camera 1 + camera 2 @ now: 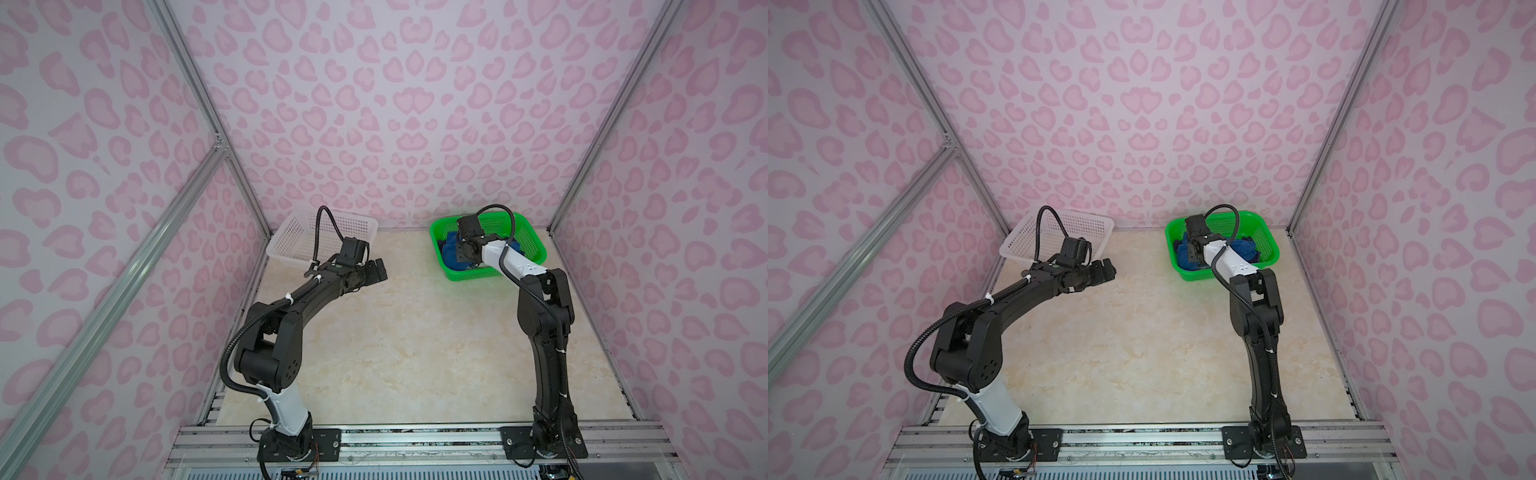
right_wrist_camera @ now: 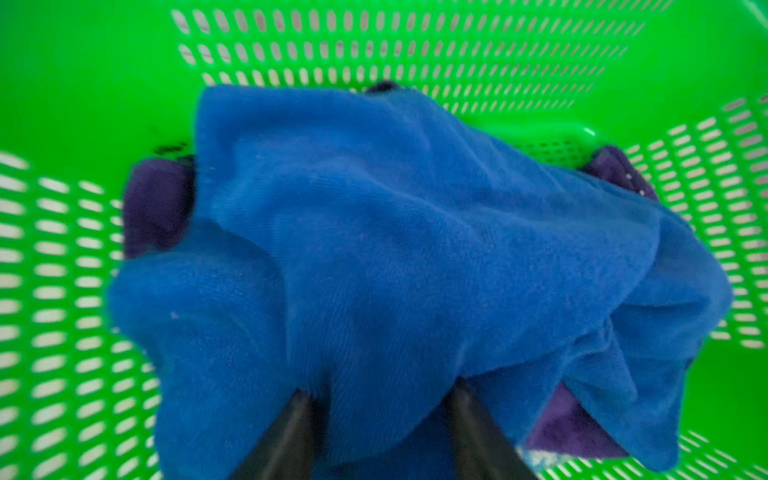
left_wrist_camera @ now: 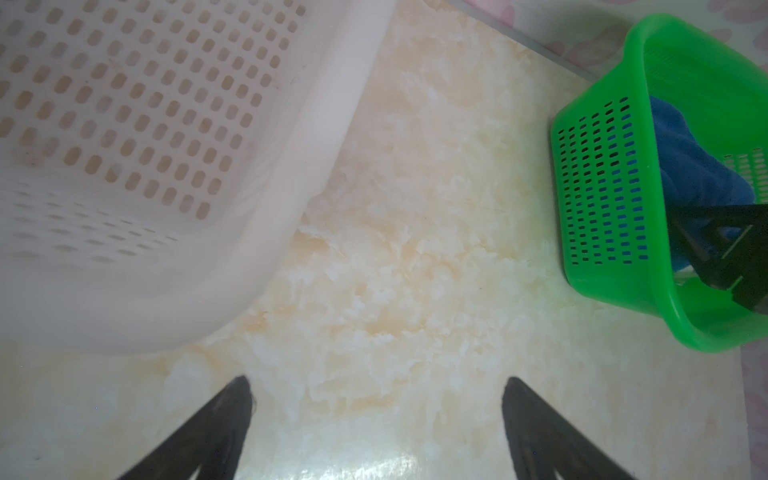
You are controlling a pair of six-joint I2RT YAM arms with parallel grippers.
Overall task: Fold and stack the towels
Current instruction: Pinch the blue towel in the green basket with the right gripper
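Right wrist view: right gripper (image 2: pixel 379 388) clamps blue towel (image 2: pixel 415 232) inside green basket (image 2: pixel 83 83); left gripper (image 3: pixel 376 382) spread, empty; nothing folded.

purple towel (image 2: pixel 156 203) mostly hid under blue towel (image 2: pixel 395 249); right gripper (image 2: pixel 378 388) tips blurry + cut off, cant tell if holding.

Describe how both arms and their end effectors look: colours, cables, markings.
Both are mostly black, jointed arms. The left arm has a white section near its base, the right arm a white section near its wrist with small dark dots. Black ribbed hoses run along each, fastened with white ties. The left end effector and right end effector are dark, with two tapering prongs each.
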